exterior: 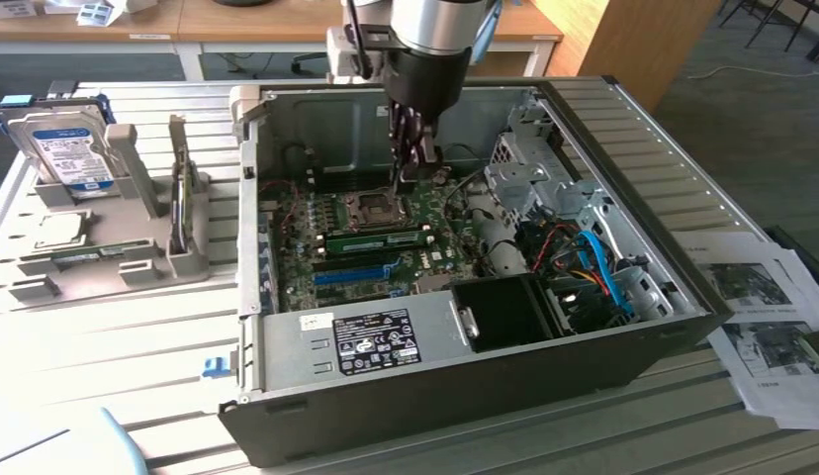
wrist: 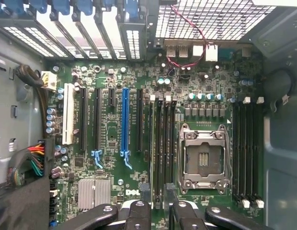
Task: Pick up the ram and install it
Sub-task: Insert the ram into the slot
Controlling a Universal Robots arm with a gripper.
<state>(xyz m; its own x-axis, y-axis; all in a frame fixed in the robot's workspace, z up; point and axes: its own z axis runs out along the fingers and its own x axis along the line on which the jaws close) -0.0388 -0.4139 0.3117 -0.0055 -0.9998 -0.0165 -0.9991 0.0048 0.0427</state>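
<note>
The ram [exterior: 377, 240] is a long green stick standing on edge in a motherboard slot, just in front of the empty processor socket [exterior: 374, 208] inside the open computer case [exterior: 674, 247]. My gripper [exterior: 416, 176] hangs above the board in front of the socket, apart from the ram. In the wrist view my gripper [wrist: 158, 213] is open, and its dark fingertips [wrist: 142, 211] hold nothing. The black memory slots [wrist: 166, 143] run away from the gap between them, beside the socket [wrist: 202, 160].
A blue long slot [exterior: 354, 274] [wrist: 125, 120] lies among black expansion slots. Cables and a black fan box [exterior: 508, 312] crowd the case's right side. A grey holder [exterior: 106, 247] outside the case carries a hard drive [exterior: 64, 148] and a silver processor chip [exterior: 60, 230]. Papers [exterior: 766, 327] lie at the right.
</note>
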